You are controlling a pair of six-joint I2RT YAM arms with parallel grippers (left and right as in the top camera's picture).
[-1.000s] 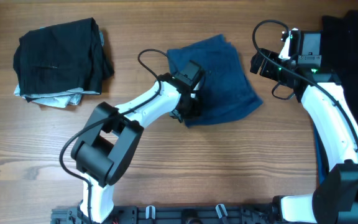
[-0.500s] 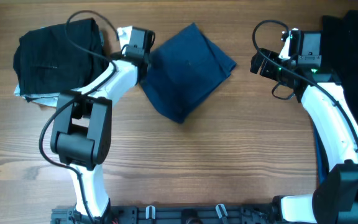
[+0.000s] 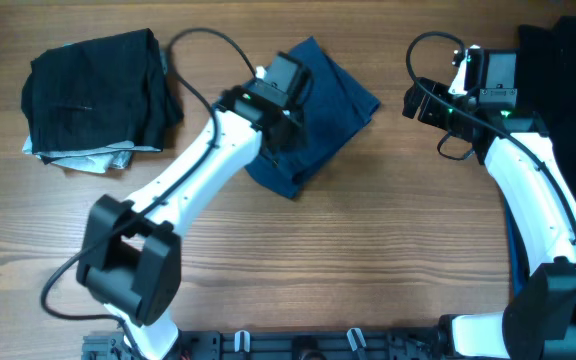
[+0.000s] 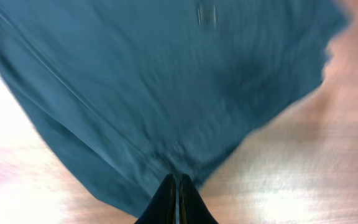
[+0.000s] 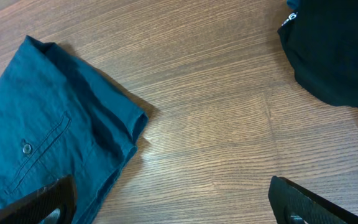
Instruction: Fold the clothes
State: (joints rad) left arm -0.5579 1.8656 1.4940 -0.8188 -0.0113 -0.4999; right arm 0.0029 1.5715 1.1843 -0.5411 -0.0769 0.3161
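Left jaws look shut on nothing, above the blue garment. Right jaws are wide open, empty. I'd drag slowly so nothing bunches.

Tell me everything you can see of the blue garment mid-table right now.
The dark blue garment looks like woven cloth, folded into a rough square that lies flat and diagonal on the wooden table, with layered edges showing. The right wrist view shows a stitched slit with a small button. The left gripper is shut and empty, above the garment.
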